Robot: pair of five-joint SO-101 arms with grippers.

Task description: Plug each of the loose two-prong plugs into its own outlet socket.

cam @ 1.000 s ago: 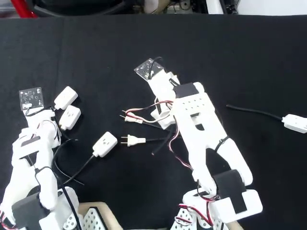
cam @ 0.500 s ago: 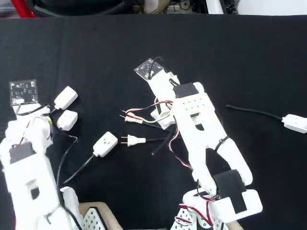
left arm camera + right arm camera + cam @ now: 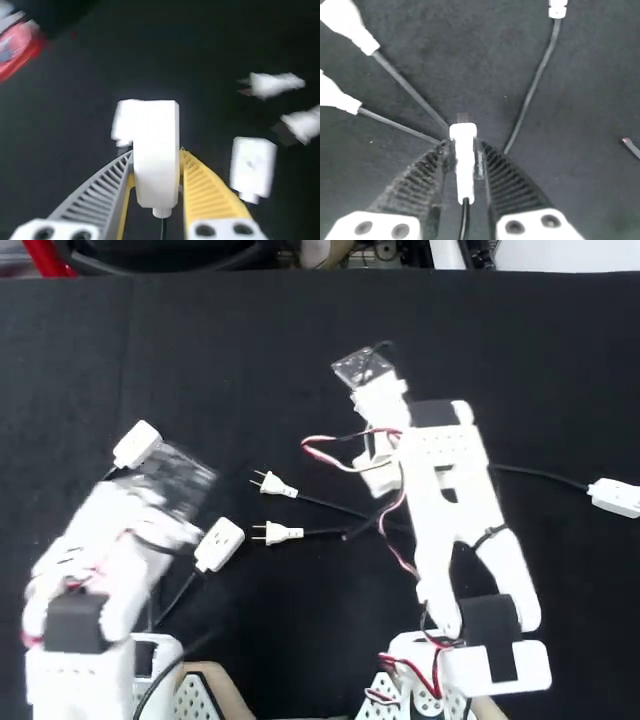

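Observation:
My left gripper [image 3: 152, 152] is shut on a white outlet socket [image 3: 152, 150], held off the black cloth. A second socket [image 3: 252, 165] lies beside it, also seen from above [image 3: 220, 543]. Two loose two-prong plugs [image 3: 270, 483] [image 3: 277, 532] lie mid-table, prongs pointing at that socket. The left arm [image 3: 120, 540] is blurred over the table's left side. My right gripper [image 3: 463, 142] is shut on a white plug [image 3: 463, 160], its prongs [image 3: 463, 118] just off the cloth. The right arm [image 3: 440, 470] stands right of the plugs.
Another white socket [image 3: 137, 443] lies at the left, partly behind the left arm. A further socket on a black cable [image 3: 615, 496] sits at the right edge. Black cables [image 3: 330, 508] run from the plugs under the right arm. Black cloth covers the table.
The left arm swung from the far left toward the table's middle, and one of the two left sockets went from its spot. The right arm shifted right and farther back.

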